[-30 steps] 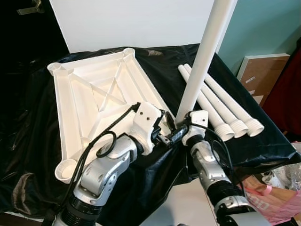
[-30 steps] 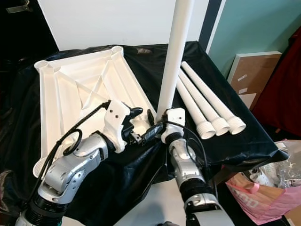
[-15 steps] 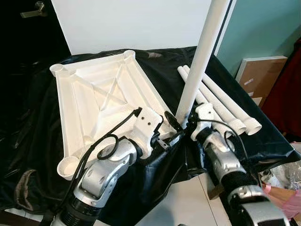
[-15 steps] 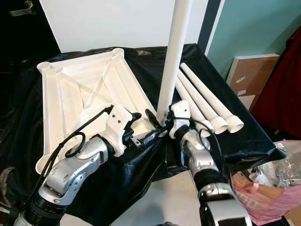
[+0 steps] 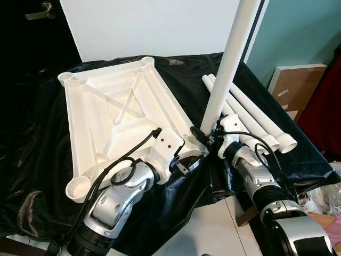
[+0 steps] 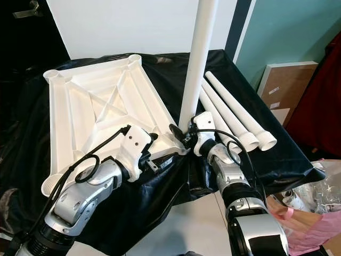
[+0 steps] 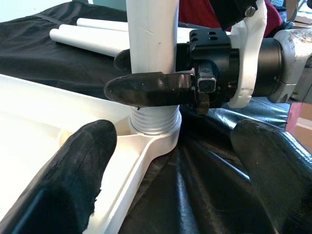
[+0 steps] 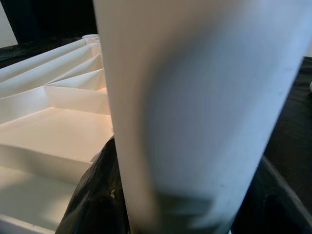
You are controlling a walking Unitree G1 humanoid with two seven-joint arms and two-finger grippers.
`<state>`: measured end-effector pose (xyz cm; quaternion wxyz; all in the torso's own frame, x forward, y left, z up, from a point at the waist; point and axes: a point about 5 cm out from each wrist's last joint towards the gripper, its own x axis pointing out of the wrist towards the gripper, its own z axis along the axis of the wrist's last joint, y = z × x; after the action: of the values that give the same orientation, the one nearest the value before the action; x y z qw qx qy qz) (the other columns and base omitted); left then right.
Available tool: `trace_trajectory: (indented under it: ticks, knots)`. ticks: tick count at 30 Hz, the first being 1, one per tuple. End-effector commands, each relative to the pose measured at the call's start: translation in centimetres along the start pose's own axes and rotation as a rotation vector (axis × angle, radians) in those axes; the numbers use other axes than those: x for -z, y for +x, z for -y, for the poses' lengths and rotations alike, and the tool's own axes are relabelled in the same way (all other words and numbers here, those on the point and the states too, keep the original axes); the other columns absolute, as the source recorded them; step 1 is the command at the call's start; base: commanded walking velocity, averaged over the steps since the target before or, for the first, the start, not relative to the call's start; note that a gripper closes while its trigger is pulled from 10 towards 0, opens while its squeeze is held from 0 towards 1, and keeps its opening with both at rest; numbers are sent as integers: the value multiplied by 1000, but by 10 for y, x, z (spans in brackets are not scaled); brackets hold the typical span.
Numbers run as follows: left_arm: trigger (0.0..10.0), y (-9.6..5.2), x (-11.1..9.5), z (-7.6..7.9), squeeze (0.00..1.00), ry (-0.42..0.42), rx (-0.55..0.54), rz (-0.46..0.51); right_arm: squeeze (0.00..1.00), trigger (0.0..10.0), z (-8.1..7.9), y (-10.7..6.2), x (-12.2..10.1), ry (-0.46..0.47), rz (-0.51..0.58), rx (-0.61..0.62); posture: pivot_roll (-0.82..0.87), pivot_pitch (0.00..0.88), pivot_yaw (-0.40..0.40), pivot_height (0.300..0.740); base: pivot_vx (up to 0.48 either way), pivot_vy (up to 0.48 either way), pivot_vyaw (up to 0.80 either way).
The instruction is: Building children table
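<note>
Black cloth [image 5: 37,160] drapes the tabletop [image 5: 314,160], with a white wall panel [image 5: 160,26] behind it and a teal wall [image 5: 303,32] to the right. On the cloth lies the white children's table top [image 5: 114,114], turned underside up, its ribbed tray-like hollow holding nothing but its own cross braces. Round sockets sit at its corners; the near left socket [image 5: 78,188] is open, and the near right socket [image 7: 161,139] holds a table leg [image 5: 229,64] that stands upright in it. Three loose legs [image 5: 261,120] lie side by side on the cloth to the right, threaded ends toward the robot.

The right pincer [image 5: 209,137] is clamped around the upright leg just above the socket. The left pincer [image 5: 187,165] sits close before that corner with its fingers spread apart, holding nothing.

From the left wrist, the leg's threaded end [image 7: 155,122] can be seen entering the socket, with one black finger [image 7: 146,90] of the right pincer crossing in front of the leg. The right wrist view is very close to the leg, blurred, with the braces behind. A cardboard panel [image 5: 298,80] leans against the teal wall.
</note>
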<state>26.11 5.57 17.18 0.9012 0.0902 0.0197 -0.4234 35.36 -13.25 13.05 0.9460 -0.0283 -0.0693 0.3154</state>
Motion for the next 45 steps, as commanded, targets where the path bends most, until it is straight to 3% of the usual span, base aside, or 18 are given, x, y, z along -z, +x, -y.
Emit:
trace_trajectory:
  ticks: [1, 2, 3, 13, 15, 23, 31, 38, 39, 40, 41, 42, 45]
  knots:
    - [10000, 0, 3, 3, 0, 6, 44, -4, 0, 1804, 1, -3, 7, 20, -38, 6, 21, 35, -37, 740, 0, 0, 0]
    - [10000, 0, 3, 3, 0, 6, 44, -4, 0, 1804, 1, -3, 7, 20, -38, 6, 21, 35, -37, 740, 0, 0, 0]
    - [10000, -1, 3, 3, 0, 9, 42, -4, 0, 10000, 1, -3, 9, 34, -42, 20, 21, 34, -35, 740, 0, 0, 0]
    - [10000, -1, 3, 3, 0, 14, 44, 1, 0, 10000, -7, -3, 24, 89, -98, 217, 26, 22, -35, 740, 0, 0, 0]
    - [10000, -2, 3, 3, 0, 15, 43, -1, 0, 10000, -8, -3, 26, 126, -102, 299, 25, 20, -35, 740, 0, 0, 0]
    - [10000, -2, 4, 2, 0, 12, 43, 0, 0, 10000, -25, -6, 36, 127, -164, 552, 27, 17, -42, 740, 0, 0, 0]
    - [10000, -1, 4, 2, 0, 7, 43, 3, 0, 10000, -39, -6, 32, 171, -117, 600, 21, 20, -40, 740, 0, 0, 0]
    - [10000, 0, 3, 2, 0, 9, 43, 6, 0, 10000, -35, -4, 21, 150, -48, 549, 16, 25, -33, 740, 0, 0, 0]
    - [10000, 0, 2, 1, 0, 10, 42, 8, 286, 10000, -34, -4, 18, 155, -32, 529, 13, 30, -32, 740, 0, 0, 0]
    - [10000, 1, 1, 1, 0, 9, 41, 10, 890, 10000, -31, -5, 14, 136, -9, 510, 12, 34, -30, 740, 0, 0, 0]
    - [10000, 1, 1, 1, 0, 9, 41, 10, 890, 10000, -31, -5, 14, 136, -9, 510, 12, 34, -30, 740, 0, 0, 0]
    - [10000, 2, 0, 1, 0, 8, 40, 13, 1000, 10000, -28, -6, 12, 145, 5, 485, 10, 40, -29, 740, 0, 0, 0]
    - [10000, 3, -2, 1, 0, 7, 39, 19, 1000, 10000, -21, -9, 7, 141, 26, 446, 9, 49, -28, 740, 0, 0, 0]
